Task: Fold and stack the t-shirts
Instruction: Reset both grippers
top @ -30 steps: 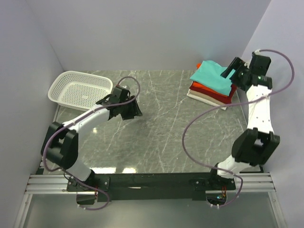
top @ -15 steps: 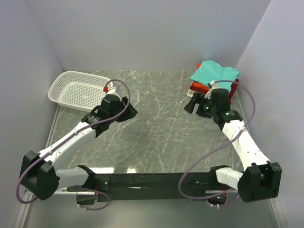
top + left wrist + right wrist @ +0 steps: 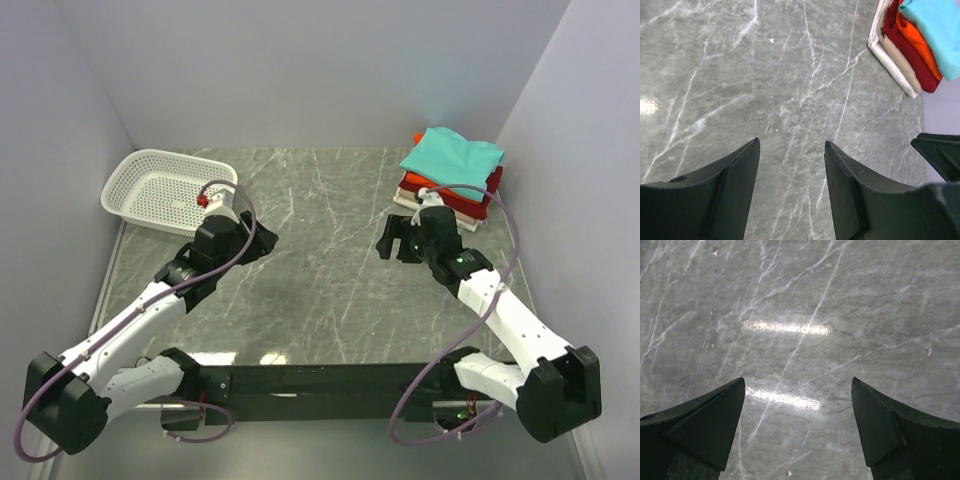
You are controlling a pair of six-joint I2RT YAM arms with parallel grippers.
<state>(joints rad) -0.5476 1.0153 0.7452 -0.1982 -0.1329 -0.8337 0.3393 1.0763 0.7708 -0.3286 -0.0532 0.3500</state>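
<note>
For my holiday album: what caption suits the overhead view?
The left hand and right hand hang open over a marble table; folded t-shirts stacked far right, teal on top; basket far left.

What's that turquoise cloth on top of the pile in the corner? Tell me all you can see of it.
It is a teal t-shirt of soft, plain cloth, folded into a rough rectangle with gentle creases. It lies on top of a stack, over an orange-red shirt, a dark red shirt and a cream shirt, at the far right corner of the table. Nothing grips it; the right gripper hangs open, apart from it.
</note>
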